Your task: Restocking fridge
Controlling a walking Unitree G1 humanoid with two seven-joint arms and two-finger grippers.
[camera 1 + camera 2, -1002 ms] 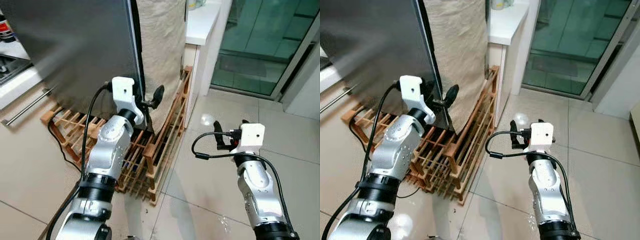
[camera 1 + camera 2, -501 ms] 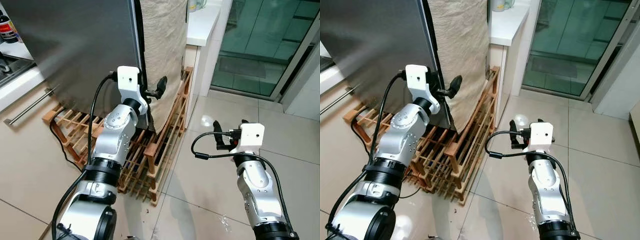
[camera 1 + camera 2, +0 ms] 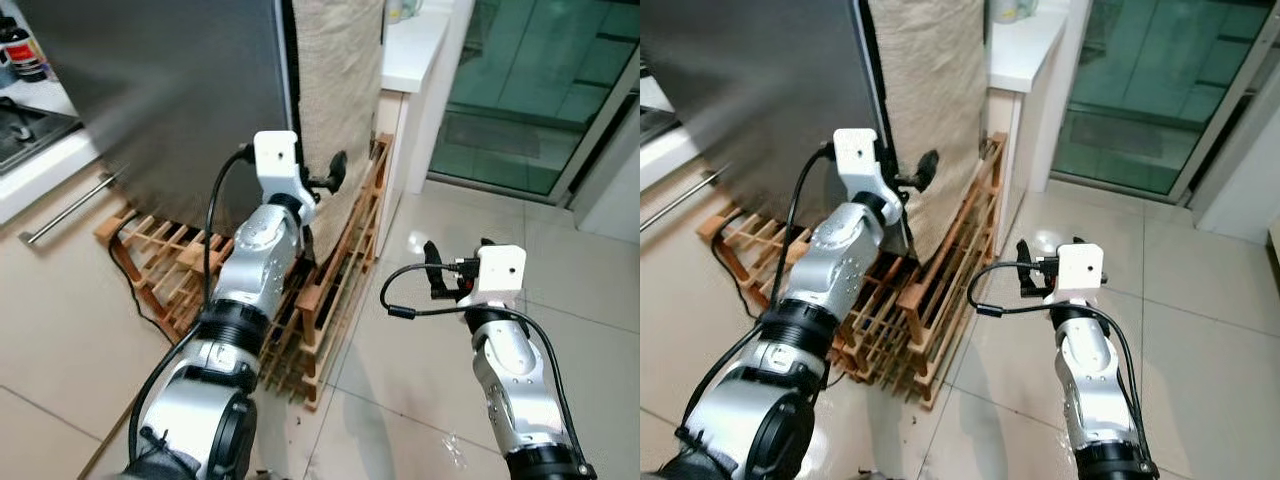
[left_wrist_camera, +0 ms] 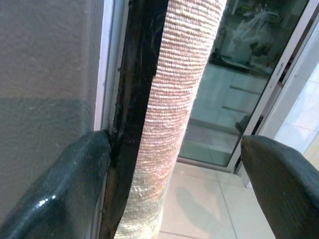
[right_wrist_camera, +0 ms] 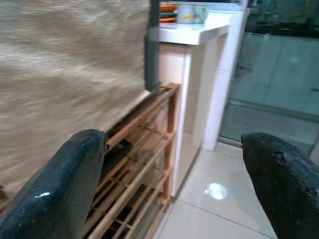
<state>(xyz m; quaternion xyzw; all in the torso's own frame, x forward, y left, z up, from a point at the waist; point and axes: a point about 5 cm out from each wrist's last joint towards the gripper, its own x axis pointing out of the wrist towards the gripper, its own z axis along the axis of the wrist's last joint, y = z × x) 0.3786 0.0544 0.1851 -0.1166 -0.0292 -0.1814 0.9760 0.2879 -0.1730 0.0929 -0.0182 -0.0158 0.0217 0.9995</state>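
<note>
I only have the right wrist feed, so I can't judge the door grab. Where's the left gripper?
Observer: The left gripper is up at the fridge door's right edge, beside the woven cloth.
Operator: Is it clamped on anything?
Observer: No, it's open. One finger lies against the door edge by the black seal, and the other is out past the cloth.
Operator: And my right arm?
Observer: The right gripper is open over the tiled floor, apart from the wooden rack.
</note>
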